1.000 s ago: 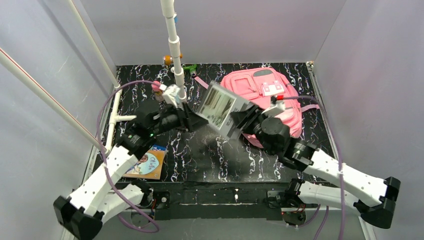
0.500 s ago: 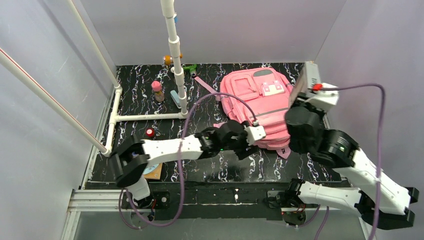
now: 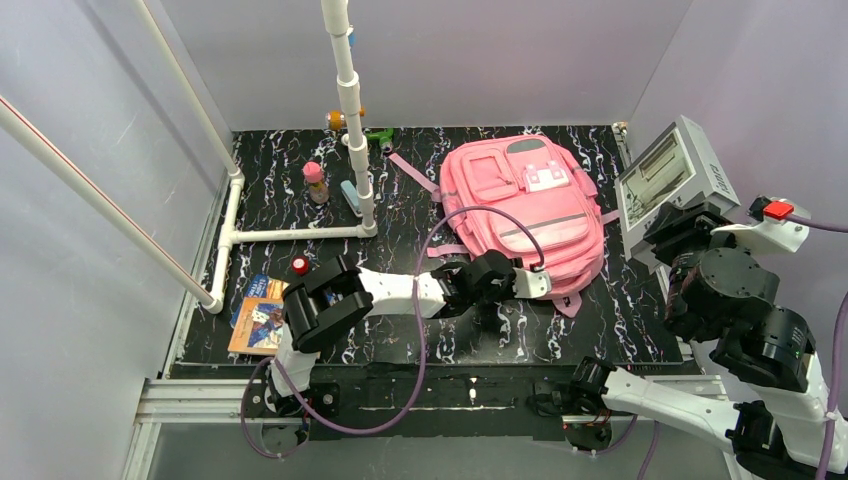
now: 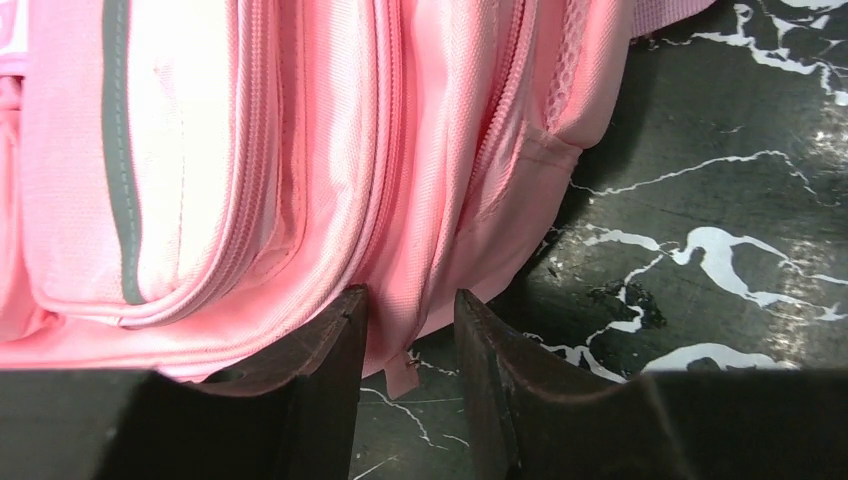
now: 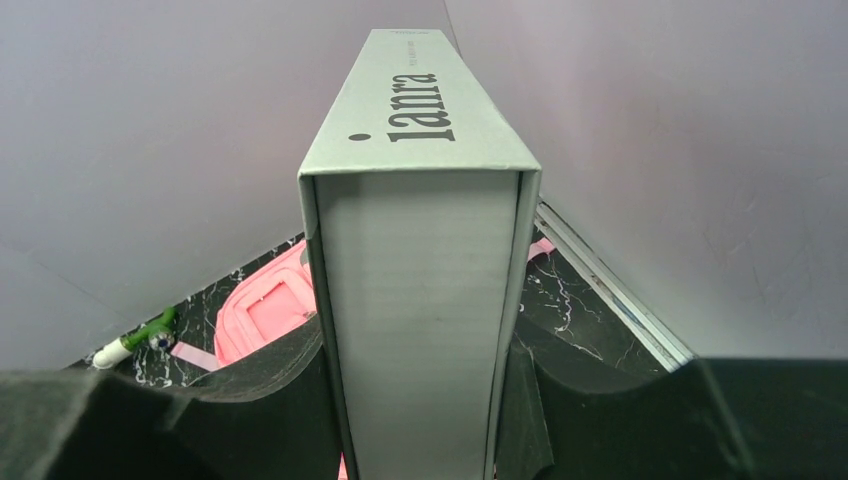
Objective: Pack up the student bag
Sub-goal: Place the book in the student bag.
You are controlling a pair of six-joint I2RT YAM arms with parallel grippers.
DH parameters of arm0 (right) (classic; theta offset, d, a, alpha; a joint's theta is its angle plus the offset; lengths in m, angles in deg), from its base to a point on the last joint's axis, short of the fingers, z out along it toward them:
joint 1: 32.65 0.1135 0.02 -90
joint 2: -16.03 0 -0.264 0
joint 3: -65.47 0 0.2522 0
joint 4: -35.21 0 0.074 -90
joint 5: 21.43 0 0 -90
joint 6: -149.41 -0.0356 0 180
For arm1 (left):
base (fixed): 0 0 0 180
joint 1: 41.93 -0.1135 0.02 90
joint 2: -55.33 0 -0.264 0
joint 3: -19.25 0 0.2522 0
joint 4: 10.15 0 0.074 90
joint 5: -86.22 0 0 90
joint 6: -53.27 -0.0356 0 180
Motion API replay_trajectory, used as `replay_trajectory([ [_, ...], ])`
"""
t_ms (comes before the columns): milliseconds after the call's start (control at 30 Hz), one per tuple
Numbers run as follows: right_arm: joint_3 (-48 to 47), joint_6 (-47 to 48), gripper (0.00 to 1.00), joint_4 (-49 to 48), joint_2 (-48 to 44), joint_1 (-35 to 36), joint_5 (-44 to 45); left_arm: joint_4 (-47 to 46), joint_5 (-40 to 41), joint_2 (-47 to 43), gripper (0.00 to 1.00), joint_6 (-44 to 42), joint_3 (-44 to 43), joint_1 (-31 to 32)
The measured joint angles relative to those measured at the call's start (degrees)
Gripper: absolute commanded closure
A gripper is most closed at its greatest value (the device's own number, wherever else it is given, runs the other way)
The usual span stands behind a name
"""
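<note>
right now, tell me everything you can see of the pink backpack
The student bag is a large pink fabric backpack lying flat, front up, on the black marbled table, right of centre. It has several zipped pockets, a grey stripe across the front, a white patch near the top and pink straps trailing left. The zips in view look closed. The left gripper straddles a fold at its near edge; whether it pinches is unclear.
</note>
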State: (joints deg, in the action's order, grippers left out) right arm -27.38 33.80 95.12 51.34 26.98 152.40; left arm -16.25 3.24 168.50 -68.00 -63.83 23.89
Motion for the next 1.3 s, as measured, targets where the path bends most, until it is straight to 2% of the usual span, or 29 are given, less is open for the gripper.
replay_trajectory([
  [67,0.15,-0.28,0.99,0.63,-0.22,0.02,-0.24,-0.35,1.31,0.0,0.63,-0.57,-0.33,0.22],
  [167,0.63,-0.76,0.99,0.76,-1.22,0.02,-0.74,-0.66,3.82,0.13,0.68,-1.38,-1.2,0.7],
  [233,1.05,-1.03,0.99,0.92,-2.01,0.02,-1.03,-0.83,5.75,1.09,0.78,-2.05,-2.86,1.01],
  [300,1.14,-1.18,0.99,0.94,-2.16,0.0,-1.16,-1.64,7.43,2.91,0.98,-2.86,-5.01,1.11],
  [333,1.14,-1.25,0.99,1.05,-2.14,0.02,-1.36,-2.05,8.22,3.72,1.0,-3.17,-5.75,1.11],
  [533,-0.07,-4.96,0.99,7.65,-1.2,0.02,-2.67,-1.84,15.78,4.66,1.0,-3.63,-8.37,1.16],
  [700,-0.35,-9.27,0.99,13.73,-0.74,0.02,-6.51,3.26,22.43,4.0,1.0,1.2,-14.86,0.5],
  [933,-0.55,-18.93,0.99,22.38,-0.66,0.02,-17.57,13.92,21.24,-1.92,1.0,13.25,-18.82,-4.37],
  [1100,-0.39,-27.45,0.99,26.99,-2.58,0.02,-25.62,20.22,19.54,-2.93,1.0,20.26,-21.97,-8.02],
  [1300,9.57,-36.72,0.99,25.14,-10.86,0.07,-34.64,26.99,17.0,-2.93,1.0,24.98,-26.34,-10.16],
])
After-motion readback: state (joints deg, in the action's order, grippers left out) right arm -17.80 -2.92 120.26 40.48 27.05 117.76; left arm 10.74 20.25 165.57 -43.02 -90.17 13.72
